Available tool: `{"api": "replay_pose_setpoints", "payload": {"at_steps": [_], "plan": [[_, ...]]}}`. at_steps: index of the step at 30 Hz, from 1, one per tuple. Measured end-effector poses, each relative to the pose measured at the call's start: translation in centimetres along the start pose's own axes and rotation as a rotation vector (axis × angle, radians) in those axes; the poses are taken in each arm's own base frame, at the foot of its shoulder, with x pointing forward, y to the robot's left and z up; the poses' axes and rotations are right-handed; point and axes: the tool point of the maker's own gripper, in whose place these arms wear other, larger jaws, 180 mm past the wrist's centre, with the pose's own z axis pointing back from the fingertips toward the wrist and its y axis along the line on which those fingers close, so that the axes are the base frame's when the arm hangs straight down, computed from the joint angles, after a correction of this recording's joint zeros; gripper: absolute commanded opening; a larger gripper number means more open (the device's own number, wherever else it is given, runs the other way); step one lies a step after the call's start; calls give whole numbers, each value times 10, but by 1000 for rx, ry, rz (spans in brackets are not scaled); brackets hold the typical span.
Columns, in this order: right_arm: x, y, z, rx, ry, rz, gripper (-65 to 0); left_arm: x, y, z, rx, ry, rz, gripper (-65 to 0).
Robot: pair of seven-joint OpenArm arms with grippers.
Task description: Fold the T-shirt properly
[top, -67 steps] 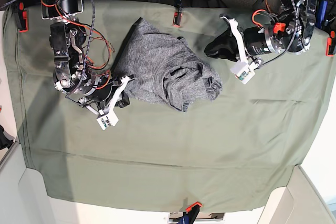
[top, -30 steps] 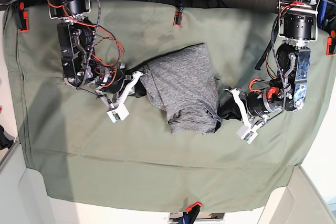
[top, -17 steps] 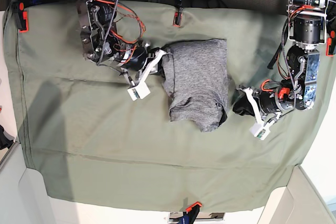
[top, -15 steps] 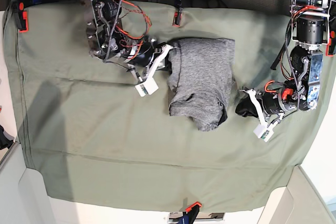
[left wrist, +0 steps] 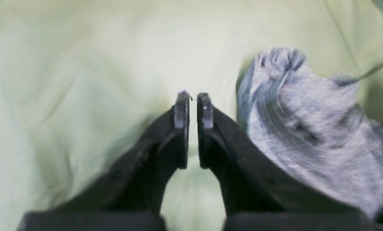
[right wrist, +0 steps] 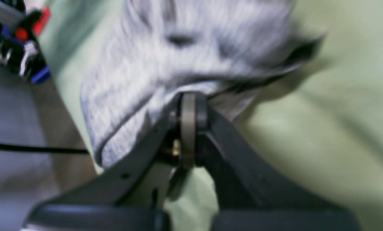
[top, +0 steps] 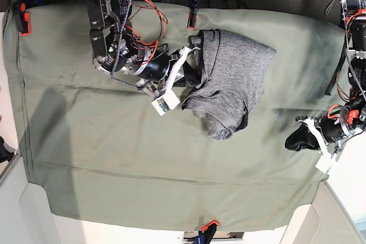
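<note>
T-shirt: bunched on the green-covered table, creased and only roughly folded.
Left wrist view: narrow gap between the fingertips of the left gripper, hard to make out in the base view; nothing held, slightly open.
Right wrist view: grey fabric pinched at the tips of the right gripper, closed; black cable visible beyond the cloth edge.
Base view: both arms and the whole shirt outline visible, apart from the part behind the right gripper.
Table edges: well apart from the shirt on the near side; broad bare cloth there.
Open room: bare strip between shirt and left gripper.
Shirt position: touching the right gripper, between both grippers, well apart from the left.
</note>
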Motion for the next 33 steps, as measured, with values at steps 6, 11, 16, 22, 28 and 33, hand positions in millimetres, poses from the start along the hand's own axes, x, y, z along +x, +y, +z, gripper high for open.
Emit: {"api": "replay_pose_setpoints", "payload": {"at_steps": [6,11,16,22,28,33], "plan": [[43,-8,3,-11,-98,46,-650,-20,-76,-3,-173,36,-77,-596],[54,-27,-2,-86,-68,102,-650,-55,-115,-38,-180,20,-119,-597],[51,-35,0,-116,-54,107,-650,-82,-110,-85,-135,36,-92,-597],[49,-56,12,-164,-67,56,-650,-88,-97,-115,-156,7,30,-597],[36,-98,48,-227,-88,-18,-650,-55,-102,-80,-169,32,-43,-597],[44,-117,78,-258,-146,-48,-650,3,-133,-37,-235,-80,-211,-597]]}}
